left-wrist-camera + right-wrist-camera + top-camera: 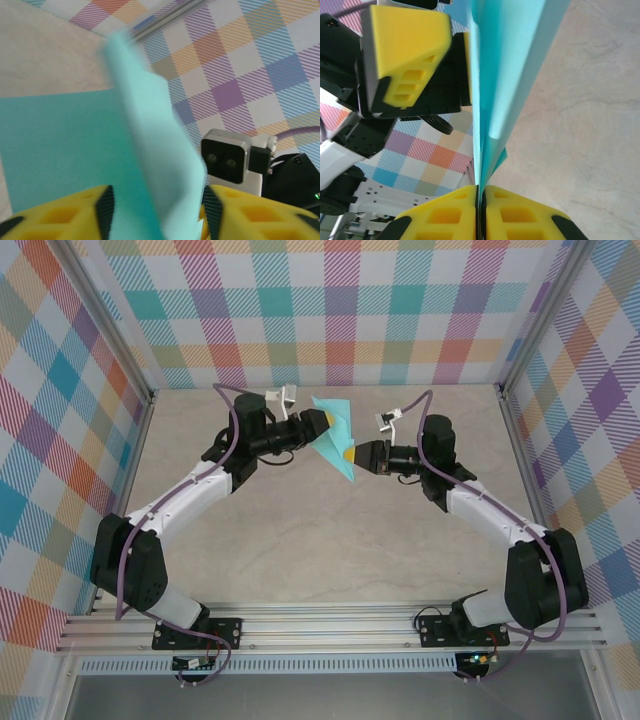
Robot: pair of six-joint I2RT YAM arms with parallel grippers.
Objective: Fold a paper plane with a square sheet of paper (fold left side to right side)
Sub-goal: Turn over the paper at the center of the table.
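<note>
Turquoise paper [335, 435], partly folded, is up off the desk [300, 550] in the upper centre of the top view, hanging between my two arms with its pointed end toward the lower right. In the left wrist view the paper [150, 165] fills the lower left and centre, one flap standing up on edge and blurred. In the right wrist view the paper [510, 75] rises edge-on from the bottom centre to the top of the frame.

I see the right gripper [350, 454] pinched tight on the lower edge of the folded layers; its yellow fingers [445, 215] meet with only the paper between them at the bottom of its own view [481, 195]. The left gripper [322, 422] sits just left of the paper, jaws apart. Its yellow fingers [75, 212] straddle the sheet without clamping it, gap clearly visible [157, 202].

Around all this stand the plaid walls [350, 310], filling the top and sides.
</note>
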